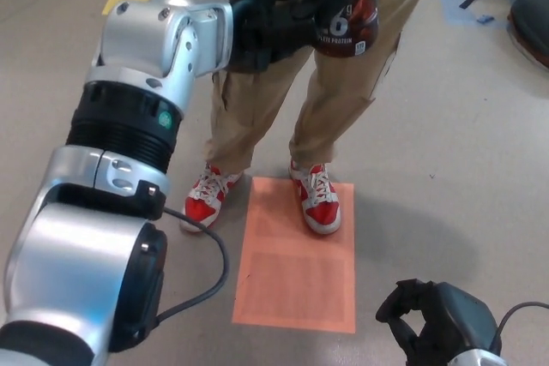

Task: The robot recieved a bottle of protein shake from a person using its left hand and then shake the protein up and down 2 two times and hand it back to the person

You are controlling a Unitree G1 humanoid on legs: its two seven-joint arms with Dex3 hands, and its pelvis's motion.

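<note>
My left arm (129,126) fills the left side of what I see, raised and stretched forward toward the person (283,117) standing in front of me in tan trousers and red-and-white shoes (319,198). One shoe rests on the orange floor mat (296,289), the other just beside it.

At the end of that arm, my left hand (279,15) is wrapped around the protein shake bottle (345,6), black fingers closed across its dark red label. The bottle is held high, upright, right in front of the person's waist, its top cut off by the frame's upper edge.

My worry is the grip. I cannot see how far my fingers reach round the far side, and a smooth bottle could slide out on a sharp downward stroke. It would drop toward the person's feet. Because the bottle is so near their body, a wide swing could also strike them.

My right hand (429,327) hangs low at the bottom edge, fingers loosely curled around nothing, too far away to catch a slip.
</note>
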